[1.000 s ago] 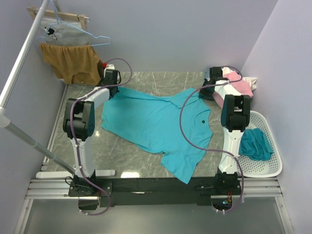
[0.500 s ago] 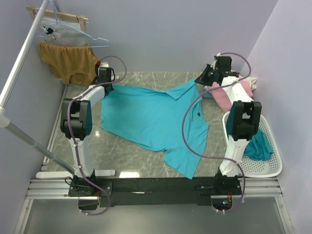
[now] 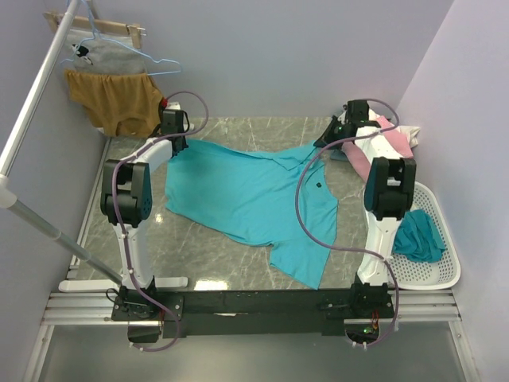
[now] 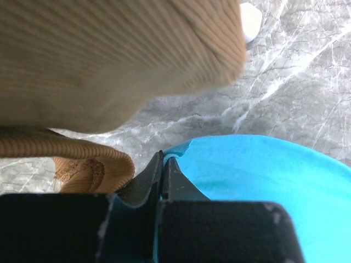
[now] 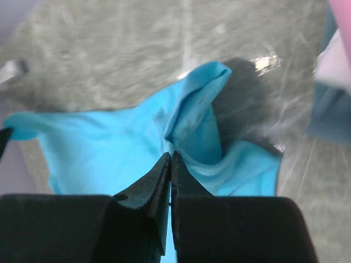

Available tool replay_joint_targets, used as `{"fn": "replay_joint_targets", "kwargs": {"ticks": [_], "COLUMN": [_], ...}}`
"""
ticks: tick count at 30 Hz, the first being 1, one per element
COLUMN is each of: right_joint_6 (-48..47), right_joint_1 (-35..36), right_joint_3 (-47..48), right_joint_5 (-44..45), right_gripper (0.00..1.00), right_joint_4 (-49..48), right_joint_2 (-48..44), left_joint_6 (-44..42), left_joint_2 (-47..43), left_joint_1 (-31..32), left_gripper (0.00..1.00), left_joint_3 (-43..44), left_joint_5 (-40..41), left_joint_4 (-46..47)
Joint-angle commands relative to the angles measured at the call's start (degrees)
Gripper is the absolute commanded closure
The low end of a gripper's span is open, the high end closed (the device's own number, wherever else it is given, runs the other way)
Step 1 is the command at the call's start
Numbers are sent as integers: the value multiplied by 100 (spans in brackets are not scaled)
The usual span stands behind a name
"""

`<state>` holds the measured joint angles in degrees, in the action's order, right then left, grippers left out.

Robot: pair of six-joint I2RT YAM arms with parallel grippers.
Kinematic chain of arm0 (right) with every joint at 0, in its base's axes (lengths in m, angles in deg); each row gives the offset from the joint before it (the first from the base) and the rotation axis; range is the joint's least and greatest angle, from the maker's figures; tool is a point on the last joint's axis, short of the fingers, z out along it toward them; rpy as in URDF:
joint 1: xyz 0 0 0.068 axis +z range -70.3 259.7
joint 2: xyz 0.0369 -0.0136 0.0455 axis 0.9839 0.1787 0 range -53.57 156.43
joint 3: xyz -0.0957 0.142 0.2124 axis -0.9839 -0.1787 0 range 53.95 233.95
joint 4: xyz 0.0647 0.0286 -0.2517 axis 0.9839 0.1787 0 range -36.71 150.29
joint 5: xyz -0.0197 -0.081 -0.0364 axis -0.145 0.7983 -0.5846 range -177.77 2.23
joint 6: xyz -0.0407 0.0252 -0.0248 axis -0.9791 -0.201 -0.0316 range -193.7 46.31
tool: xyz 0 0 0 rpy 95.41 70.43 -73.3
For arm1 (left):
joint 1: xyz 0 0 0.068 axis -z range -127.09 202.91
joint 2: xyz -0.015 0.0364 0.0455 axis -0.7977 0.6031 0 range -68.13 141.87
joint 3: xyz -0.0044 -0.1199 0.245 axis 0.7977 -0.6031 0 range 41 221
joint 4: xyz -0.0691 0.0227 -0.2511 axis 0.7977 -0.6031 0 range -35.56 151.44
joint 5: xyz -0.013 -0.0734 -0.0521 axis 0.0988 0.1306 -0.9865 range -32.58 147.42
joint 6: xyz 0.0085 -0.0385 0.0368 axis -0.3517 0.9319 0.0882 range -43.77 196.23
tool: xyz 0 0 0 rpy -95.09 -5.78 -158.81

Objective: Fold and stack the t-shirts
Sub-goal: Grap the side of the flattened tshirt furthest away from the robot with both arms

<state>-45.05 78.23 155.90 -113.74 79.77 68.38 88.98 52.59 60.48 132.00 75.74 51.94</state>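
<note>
Grey marbled tabletop (image 3: 203, 248), walled on three sides. Turquoise collared t-shirt (image 3: 246, 195), spread mostly flat across the centre of the tabletop, collar towards 1 o'clock, one sleeve trailing towards 5 o'clock, and lifted into small peaks at its 10 o'clock and 1 o'clock corners. White perforated basket (image 3: 450, 274), at 4 o'clock beside the right arm's base, off the marble edge. Mustard-brown ribbed garment (image 3: 115, 99), hung from a rail at 10 o'clock, its hem close over the left wrist camera. Pile of pink, white and pale blue t-shirts (image 3: 396, 143), at 2 o'clock against the right wall, just beyond the right wrist. Crumpled teal t-shirt (image 3: 417, 237), inside the basket, at its near-arm side. Left end effector (image 4: 163, 159), at 10 o'clock over the tabletop, fingers pressed together and pinching the turquoise shirt's edge there. Right end effector (image 5: 171, 156), at 1 o'clock, fingers pressed together on a raised fold of the same shirt near its collar, the cloth bunched upward around the tips.
</note>
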Motion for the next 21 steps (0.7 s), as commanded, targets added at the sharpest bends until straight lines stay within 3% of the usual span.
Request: {"fn": "replay_joint_targets", "kwargs": {"ticks": [1, 9, 11, 14, 21], "right_joint_6": [-69, -78, -131, -157, -227], "right_joint_1": [16, 16, 16, 24, 24], "right_joint_3": [641, 1125, 1213, 1196, 1247], "right_joint_5": [75, 101, 136, 171, 58], "right_gripper": [92, 74, 78, 100, 100], "right_joint_4": [234, 252, 287, 262, 102], "right_joint_2": [645, 1058, 1076, 1015, 540], "left_joint_6": [-80, -133, -133, -142, -212], "left_joint_2": [47, 153, 179, 197, 109], "left_joint_1": [7, -1, -1, -1, -19], "left_gripper": [99, 99, 99, 99, 99], "left_joint_3": [216, 286, 295, 322, 357], "left_joint_5": [-40, -31, -40, -31, 109], "left_joint_4": [0, -52, -61, -70, -105]}}
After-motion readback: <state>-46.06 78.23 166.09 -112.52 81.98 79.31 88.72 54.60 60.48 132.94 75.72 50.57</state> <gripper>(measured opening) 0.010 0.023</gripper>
